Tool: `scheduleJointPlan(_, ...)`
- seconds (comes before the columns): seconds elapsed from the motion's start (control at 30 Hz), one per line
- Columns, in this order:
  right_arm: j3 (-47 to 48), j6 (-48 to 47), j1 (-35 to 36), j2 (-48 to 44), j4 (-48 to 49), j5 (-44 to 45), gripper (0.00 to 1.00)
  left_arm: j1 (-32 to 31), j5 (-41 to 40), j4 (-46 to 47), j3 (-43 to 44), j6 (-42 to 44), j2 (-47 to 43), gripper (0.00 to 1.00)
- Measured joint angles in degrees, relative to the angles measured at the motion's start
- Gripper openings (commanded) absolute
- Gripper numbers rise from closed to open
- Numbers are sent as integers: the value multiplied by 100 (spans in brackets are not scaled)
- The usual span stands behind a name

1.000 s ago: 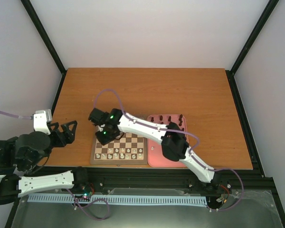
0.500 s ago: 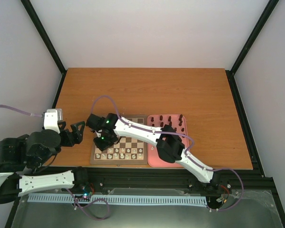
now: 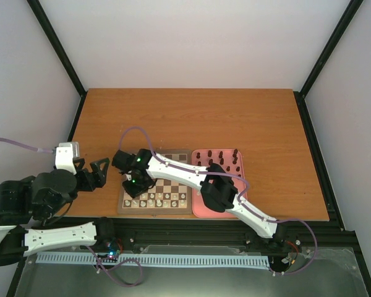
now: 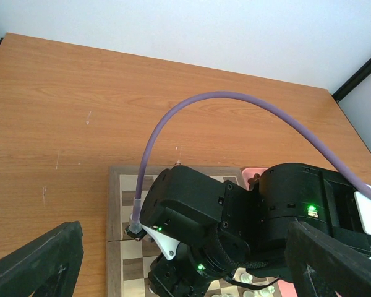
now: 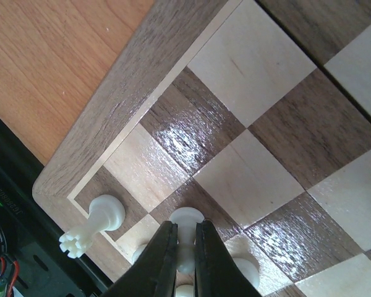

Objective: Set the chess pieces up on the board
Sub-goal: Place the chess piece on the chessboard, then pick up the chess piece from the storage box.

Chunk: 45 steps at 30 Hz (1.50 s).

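Now the right gripper's (image 5: 184, 231) dark jaws pinch a small cream-white round-headed chess piece (image 5: 187, 216) at the glossy checked wooden board's (image 5: 120, 99) near-left corner; the left gripper (image 3: 94, 172) gapes wide, empty, beside it.

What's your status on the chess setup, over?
Left hand open, off the board's left side. Right hand shut on white piece, near-left corner. White rook close beside; dark pieces in pink tray.

right gripper (image 5: 185, 226) + pinched white piece (image 5: 187, 216): I see them sink lower at board (image 3: 154, 211) near-left corner | left gripper (image 3: 94, 171): swings nearer board's left rim
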Motion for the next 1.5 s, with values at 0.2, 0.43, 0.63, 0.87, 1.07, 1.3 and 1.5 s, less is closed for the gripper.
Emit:
scheduleJointPlan(0.2,20,-55,2,9,-46,11,23,0,-20,2,-52,0,0,100)
scheduleJointPlan(0.43,20,-111,0,9,-26,48,28,0,-24,4,-127,0,0,100)
scheduleJointPlan(0.63,55,-175,-39,9,61,72,30,0,-28,4,-136,0,0,100)
scheduleJointPlan(0.87,101,-190,-153,-229,188,286,38,0,-33,11,-184,2,0,100)
scheduleJointPlan(1.07,-586,-87,-452,-1196,190,907,38,0,-33,31,-190,2,0,100)
scheduleJointPlan(1.3,-3152,179,-1134,-3060,234,1528,40,0,-26,74,-234,9,2,100)
scheduleJointPlan(1.5,-4935,404,-1276,-3790,267,1582,40,0,-17,212,-306,59,59,100)
